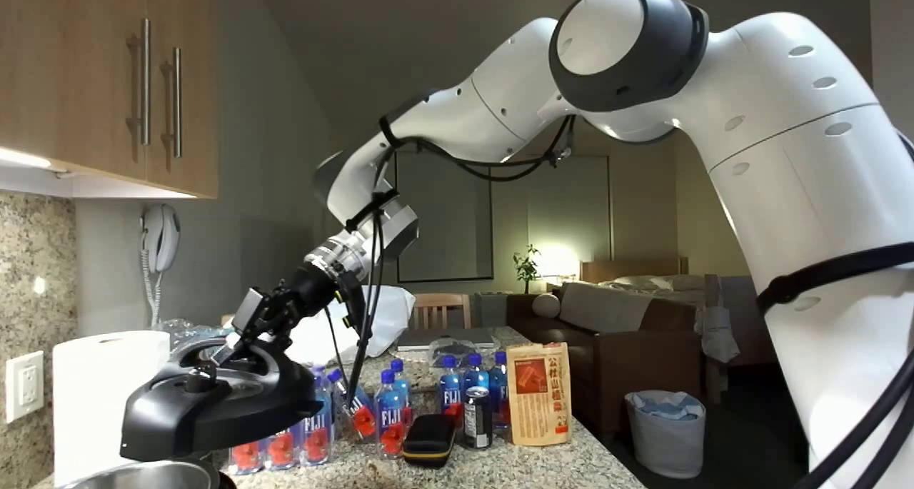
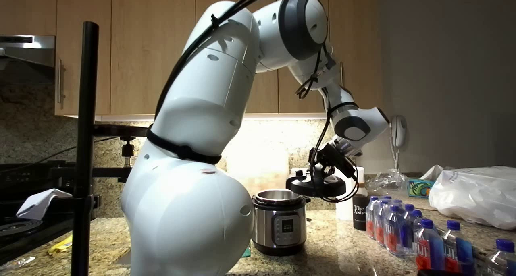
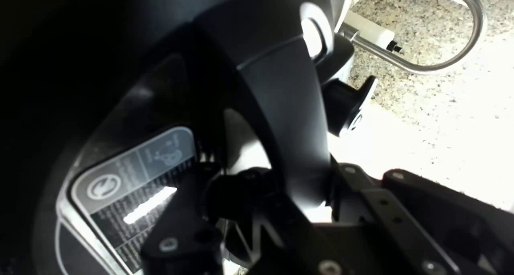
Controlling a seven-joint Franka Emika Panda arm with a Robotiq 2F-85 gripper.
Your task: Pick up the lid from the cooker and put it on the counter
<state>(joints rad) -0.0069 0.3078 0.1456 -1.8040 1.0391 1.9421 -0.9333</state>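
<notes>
The black lid (image 1: 228, 410) is held in the air, at the lower left of the frame in an exterior view. Its handle (image 3: 291, 142) is clamped in the hand (image 3: 277, 182), as is seen at lower centre in the wrist view (there a printed label (image 3: 130, 200) on the lid is also shown, partly whitened by a reflection). At lower centre in an exterior view, the cooker (image 2: 279, 227) is seen open on the speckled worktop (image 2: 334, 247), with the lid above it and to its right. Blue-capped bottles (image 2: 428, 243) are grouped at the lower right of that frame, and a white plastic bag (image 2: 475, 195) is seen higher up at its right edge. In an exterior view, a dark case (image 1: 428, 439), a can (image 1: 477, 421) and a tan packet (image 1: 539, 400) are set out at lower centre, and a phone (image 1: 168, 239) is mounted at the left.
</notes>
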